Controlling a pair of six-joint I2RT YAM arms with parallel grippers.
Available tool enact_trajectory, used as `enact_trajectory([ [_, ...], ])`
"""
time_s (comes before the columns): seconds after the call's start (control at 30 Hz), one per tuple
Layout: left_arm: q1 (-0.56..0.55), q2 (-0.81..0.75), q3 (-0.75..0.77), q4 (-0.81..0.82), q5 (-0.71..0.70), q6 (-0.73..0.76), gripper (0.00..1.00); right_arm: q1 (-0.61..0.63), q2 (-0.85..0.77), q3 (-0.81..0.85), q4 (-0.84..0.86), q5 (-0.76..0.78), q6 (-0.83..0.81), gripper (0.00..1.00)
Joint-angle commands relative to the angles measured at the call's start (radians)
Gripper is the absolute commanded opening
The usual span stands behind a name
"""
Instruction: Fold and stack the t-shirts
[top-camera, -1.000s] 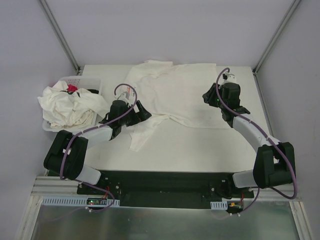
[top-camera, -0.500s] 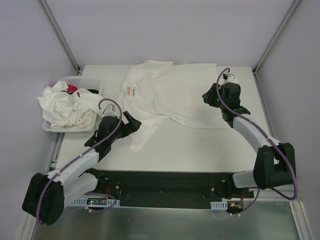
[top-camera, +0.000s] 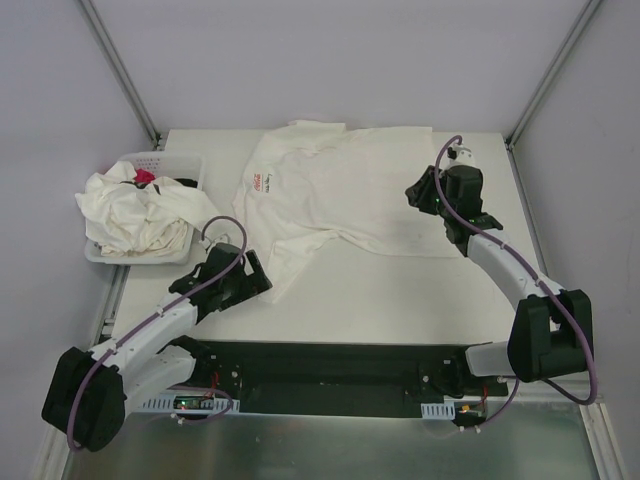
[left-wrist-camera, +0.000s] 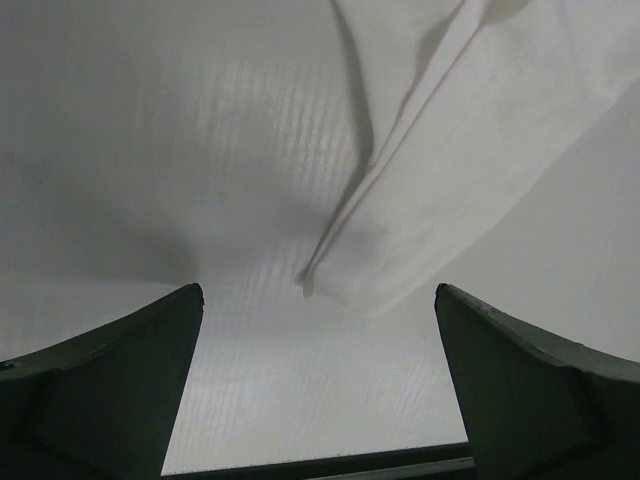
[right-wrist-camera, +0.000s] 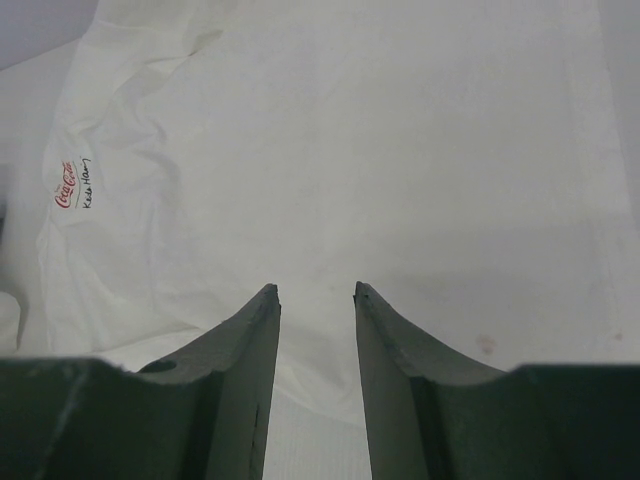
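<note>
White counter (top-camera: 400, 290) between pale grey walls, seen from above. One t-shirt (top-camera: 350, 190) lies spread across the upper middle of the frame, with a small red logo (top-camera: 262, 180) near its left edge and a narrow tail of cloth running toward the lower left. More t-shirts (top-camera: 130, 215) are heaped in and over the white basket (top-camera: 165, 160) at the left edge. My left hand (top-camera: 260, 272) sits low beside the tip of that tail, jaws fully apart and holding nothing. Its wrist view shows the folded edge of the cloth just ahead of the fingers (left-wrist-camera: 110, 380). My right hand (top-camera: 418, 195) is at the shirt's right side, jaws parted narrowly. Fabric shows through the gap, and I see nothing pinched.
</note>
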Motion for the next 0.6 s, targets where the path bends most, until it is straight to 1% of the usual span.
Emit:
enact_trajectory([
  [0.0,-0.061,0.048,0.087,-0.138,-0.013,-0.001,0.99,-0.003,-0.035,0.007,0.013,0.004,0.01,0.38],
  [0.3,-0.127,0.112,0.121,-0.135,-0.05,-0.031,0.98,-0.003,-0.023,0.01,0.018,0.001,0.019,0.38],
  [0.57,-0.175,0.212,0.176,-0.105,-0.088,-0.035,0.92,-0.003,-0.02,0.007,0.026,0.001,0.027,0.36],
])
